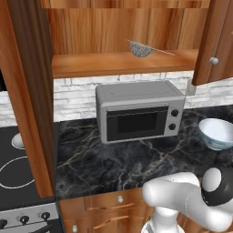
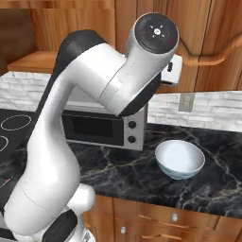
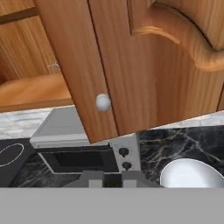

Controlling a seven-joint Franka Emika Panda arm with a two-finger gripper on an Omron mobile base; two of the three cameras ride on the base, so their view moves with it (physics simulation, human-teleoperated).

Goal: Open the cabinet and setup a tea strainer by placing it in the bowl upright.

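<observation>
The cabinet stands open, its right door swung out with a round silver knob. On the bare wood shelf lies the tea strainer, a small grey mesh cup with a thin handle pointing right. The white bowl sits on the dark marble counter right of the microwave, also seen from the other side as the bowl. My gripper is open with nothing in it, facing the door's knob from a short distance. The hand hovers high by the door, above the bowl.
A silver microwave stands on the counter under the shelf. The left cabinet door hangs open edge-on beside the stove top. Drawer fronts with small knobs run below the counter edge.
</observation>
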